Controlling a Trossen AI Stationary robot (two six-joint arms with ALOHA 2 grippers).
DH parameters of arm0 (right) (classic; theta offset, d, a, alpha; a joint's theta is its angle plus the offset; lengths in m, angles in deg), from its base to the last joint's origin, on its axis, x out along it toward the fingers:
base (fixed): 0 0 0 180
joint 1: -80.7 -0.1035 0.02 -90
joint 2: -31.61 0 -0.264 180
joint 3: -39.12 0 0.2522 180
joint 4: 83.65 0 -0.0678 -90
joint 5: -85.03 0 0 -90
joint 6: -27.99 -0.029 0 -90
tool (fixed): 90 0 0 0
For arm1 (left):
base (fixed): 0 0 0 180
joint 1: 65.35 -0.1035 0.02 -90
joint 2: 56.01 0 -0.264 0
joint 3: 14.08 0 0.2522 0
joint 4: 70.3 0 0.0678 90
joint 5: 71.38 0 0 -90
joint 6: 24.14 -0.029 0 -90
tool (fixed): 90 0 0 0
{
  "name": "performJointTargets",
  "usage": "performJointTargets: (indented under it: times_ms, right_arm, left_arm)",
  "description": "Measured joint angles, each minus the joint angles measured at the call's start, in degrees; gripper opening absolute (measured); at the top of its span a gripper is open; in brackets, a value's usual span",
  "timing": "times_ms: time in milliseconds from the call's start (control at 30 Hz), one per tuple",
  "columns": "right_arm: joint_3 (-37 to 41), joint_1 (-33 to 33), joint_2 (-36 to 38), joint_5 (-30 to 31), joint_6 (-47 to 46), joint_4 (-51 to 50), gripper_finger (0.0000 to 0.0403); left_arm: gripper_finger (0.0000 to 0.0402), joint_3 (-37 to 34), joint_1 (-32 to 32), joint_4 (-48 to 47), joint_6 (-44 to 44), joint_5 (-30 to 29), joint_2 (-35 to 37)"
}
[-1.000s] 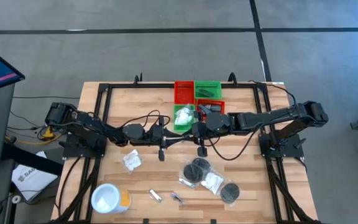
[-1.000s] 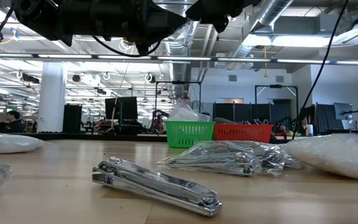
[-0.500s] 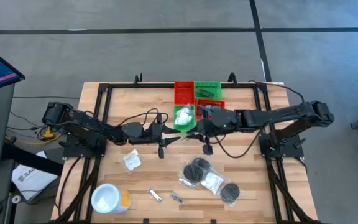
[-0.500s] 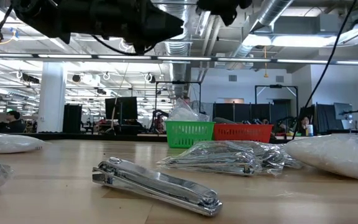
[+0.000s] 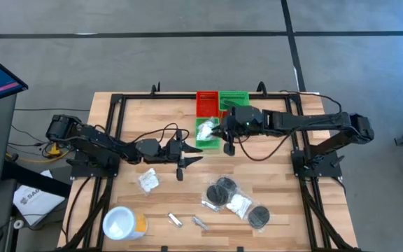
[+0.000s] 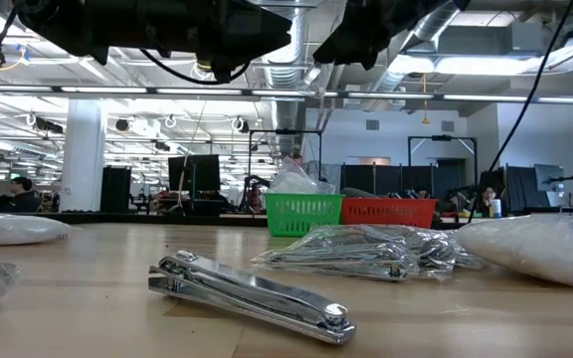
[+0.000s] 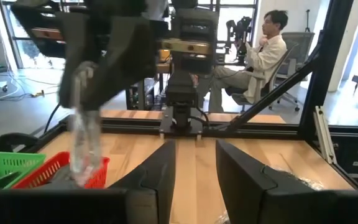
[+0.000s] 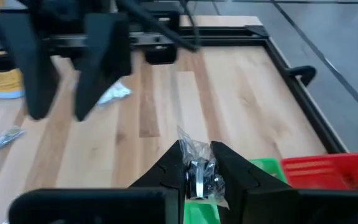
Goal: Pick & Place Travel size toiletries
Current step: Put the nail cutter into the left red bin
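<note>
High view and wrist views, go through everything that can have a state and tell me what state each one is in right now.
Left hand: open, empty, above the table beside the green bin.
Right hand: shut on a clear-wrapped item, over the bins.
Green bin: holds a white packet.
White tub: open, no lid.
Nail clipper: lying flat on the table.
White packet: loose on the table.

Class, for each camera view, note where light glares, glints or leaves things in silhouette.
Low view: ceiling lights glare off the nail clipper; the arms overhead are dark silhouettes. Left wrist view: bright windows backlight the left claw. Right wrist view: the clear-wrapped item in the right claw glints. High view: even light.
</note>
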Motion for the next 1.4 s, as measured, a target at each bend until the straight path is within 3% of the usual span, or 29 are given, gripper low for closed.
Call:
performJointTargets:
  times_ms: [433,1400]
  right_arm:
    - [-0.02,12.6,-0.09,0.13,-1.49,0.6,0.0044]
    - [-0.52,25.25,-20.65,-1.38,-4.38,19.98,0.0044]
  left_arm:
    - [0.0106,0.0,0.0,0.06,0.0,0.24,-0.02]
    - [0.0106,0.05,-0.02,0.33,-0.07,-0.02,-0.04]
